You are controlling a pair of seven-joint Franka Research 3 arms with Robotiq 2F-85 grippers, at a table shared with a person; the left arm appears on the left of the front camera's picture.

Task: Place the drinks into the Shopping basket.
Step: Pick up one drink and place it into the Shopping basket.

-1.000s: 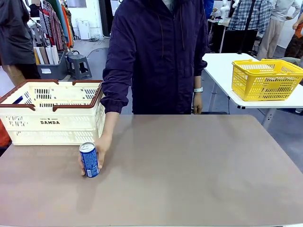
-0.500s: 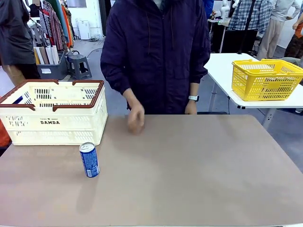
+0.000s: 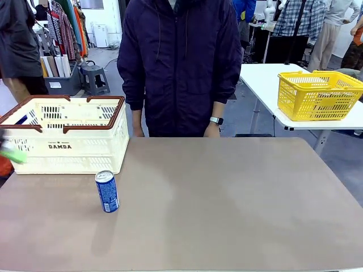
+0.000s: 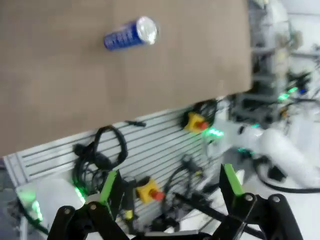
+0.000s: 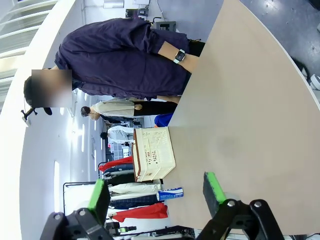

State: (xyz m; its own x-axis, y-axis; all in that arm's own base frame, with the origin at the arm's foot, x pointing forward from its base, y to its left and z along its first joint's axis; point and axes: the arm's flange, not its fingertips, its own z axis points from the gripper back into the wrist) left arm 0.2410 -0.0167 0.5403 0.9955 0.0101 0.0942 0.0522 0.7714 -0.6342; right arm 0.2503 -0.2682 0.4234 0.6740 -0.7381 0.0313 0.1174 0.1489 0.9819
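Person (image 3: 178, 62) withdrew; can (image 3: 107, 191) stands free beside basket (image 3: 62, 148) corner.

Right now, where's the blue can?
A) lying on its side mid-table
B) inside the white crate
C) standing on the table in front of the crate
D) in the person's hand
C: the blue can stands upright on the table, just in front of the crate, with no hand on it.

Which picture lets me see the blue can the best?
The front view. There the blue can stands upright on the table, near the cream basket, sharp and easy to see. In the left wrist view the can looks blurry and far off. In the right wrist view the can is tiny and sideways.
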